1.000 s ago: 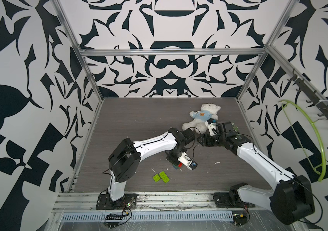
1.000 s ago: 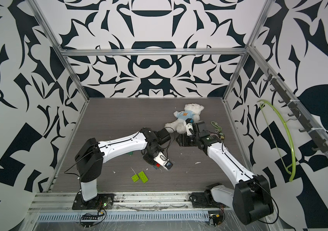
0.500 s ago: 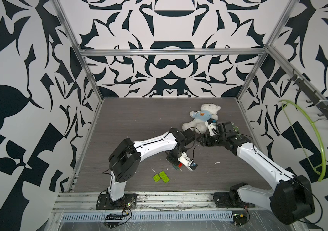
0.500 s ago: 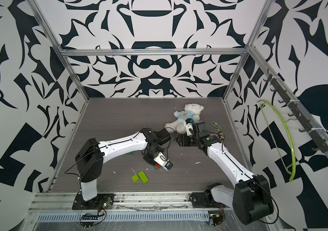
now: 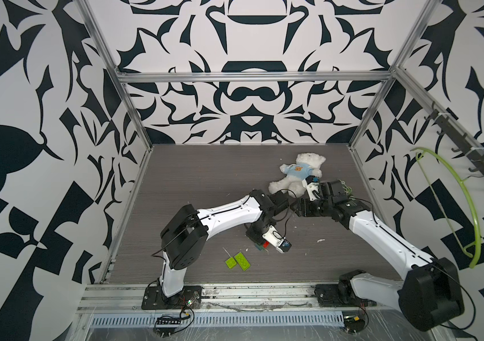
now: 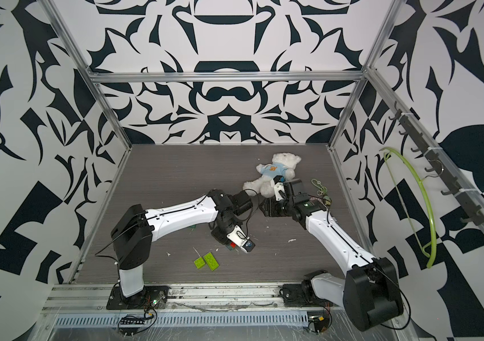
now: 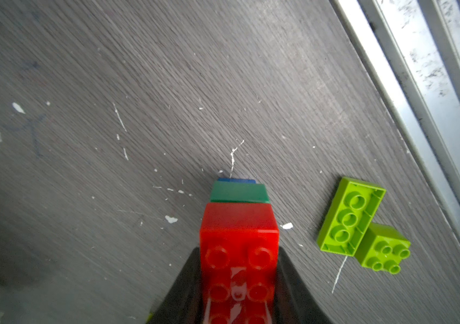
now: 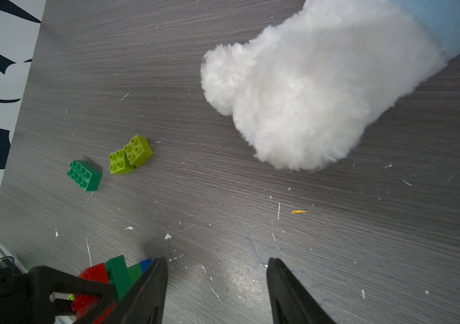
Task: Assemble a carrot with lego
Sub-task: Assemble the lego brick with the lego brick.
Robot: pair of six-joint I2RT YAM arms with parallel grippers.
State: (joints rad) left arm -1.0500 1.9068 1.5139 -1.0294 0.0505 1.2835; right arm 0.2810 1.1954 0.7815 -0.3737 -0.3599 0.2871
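In both top views my left gripper [image 5: 265,242] sits low over the table [image 5: 205,183], front and middle, clamped on the half-built carrot [image 5: 260,246]. I judge the grip is there to steady the stack for the next brick. A lime pair [image 5: 242,261] lies near it toward the front edge, not touching it. My right gripper [image 5: 294,207] hangs farther back, just beside the bear [image 5: 296,174], carrying nothing.

From the left wrist, my fingers pinch the red band by its two sides, and its studs face the camera. Beyond the red comes a dark green layer, then the blue tip, pointing away toward the table. I cannot tell whether the tip touches the wood. The lime pair is an oblong lying underside up, touching a square with its studs up. The oblong, I reckon, needs flipping before it can press on.

From the right wrist, my jaws stand partly apart over bare table, empty. The bear's leg is ahead. Off to one side sit a dark green brick [image 8: 84,175] and two lime squares [image 8: 138,150], which touch each other. All three have their studs up, which suits a pick from above. I judge this hand is free to fetch the next piece.
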